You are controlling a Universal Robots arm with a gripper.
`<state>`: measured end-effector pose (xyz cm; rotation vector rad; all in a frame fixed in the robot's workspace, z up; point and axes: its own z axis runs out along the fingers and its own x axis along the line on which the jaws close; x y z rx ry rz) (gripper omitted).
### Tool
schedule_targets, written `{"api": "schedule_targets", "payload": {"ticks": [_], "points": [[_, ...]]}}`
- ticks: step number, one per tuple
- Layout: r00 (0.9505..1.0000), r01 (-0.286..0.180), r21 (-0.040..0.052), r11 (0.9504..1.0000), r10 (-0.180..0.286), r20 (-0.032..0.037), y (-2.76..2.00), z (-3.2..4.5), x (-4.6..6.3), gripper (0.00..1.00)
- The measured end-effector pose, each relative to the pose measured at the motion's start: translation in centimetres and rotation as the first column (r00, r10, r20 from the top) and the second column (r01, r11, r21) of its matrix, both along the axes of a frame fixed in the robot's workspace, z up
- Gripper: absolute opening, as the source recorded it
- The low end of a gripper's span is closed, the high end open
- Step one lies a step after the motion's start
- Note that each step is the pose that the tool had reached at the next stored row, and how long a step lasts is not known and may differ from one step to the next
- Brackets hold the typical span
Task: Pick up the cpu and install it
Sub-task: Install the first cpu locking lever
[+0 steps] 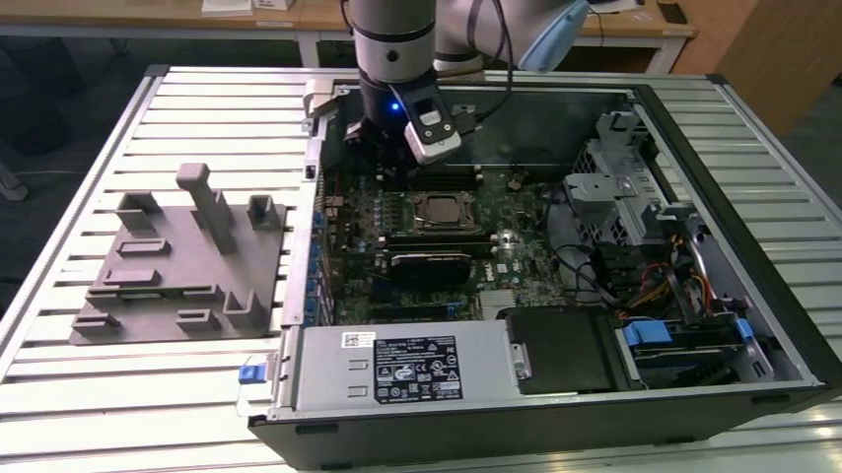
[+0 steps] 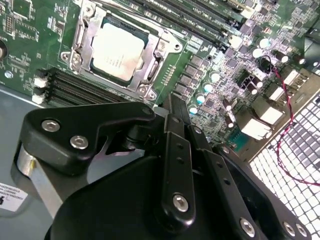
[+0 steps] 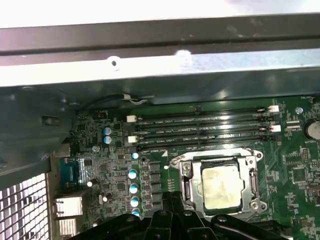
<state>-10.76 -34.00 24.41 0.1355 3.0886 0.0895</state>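
- grey fixture block lies on the slatted table, at the exterior view's left.
- gripper, fingers pressed together and empty, hovers over the motherboard.
- cpu sits in its socket, near the gripper.

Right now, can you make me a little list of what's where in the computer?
cpu: flat in its socket on the green board
gripper: above the board beside the socket, apart from the cpu
slots: long, black, next to the socket
fixture: grey, on the table at the exterior view's left of the case
case: open, insides showing
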Motion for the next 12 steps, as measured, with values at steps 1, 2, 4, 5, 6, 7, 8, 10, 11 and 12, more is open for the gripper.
{"api": "schedule_targets", "payload": {"ticks": [1, 2, 4, 5, 6, 7, 8, 10, 11, 12], "points": [[1.0, -0.003, 0.0011, 1.0, 0.003, 0.0, 0.0, 0.0, -0.1, 0.11], [0.9999, -0.014, 0.0068, 0.9999, 0.014, 0.0001, -0.01, -0.01, -0.37, 0.11], [0.9999, -0.014, 0.0069, 0.9999, 0.014, 0.0001, -0.01, -0.02, -0.42, 0.11], [0.9999, -0.015, 0.0073, 0.9999, 0.015, 0.0001, -0.01, -0.03, -0.49, 0.11], [0.9998, -0.018, 0.0094, 0.9998, 0.018, 0.0, -0.01, -0.03, -0.56, 0.11], [0.9998, -0.022, 0.0136, 0.9997, 0.022, 0.0002, -0.01, -0.05, -0.65, 0.11], [0.9997, -0.026, 0.0184, 0.9995, 0.026, 0.0003, -0.01, -0.07, -0.77, 0.11], [0.9994, -0.034, 0.0323, 0.9989, 0.034, 0.0008, -0.01, -0.09, -0.98, 0.11], [0.9993, -0.038, 0.0436, 0.9983, 0.038, 0.0012, -0.01, -0.09, -1.01, 0.11], [0.9992, -0.041, 0.055, 0.9976, 0.041, 0.0015, -0.01, -0.09, -1.05, 0.11]]}}
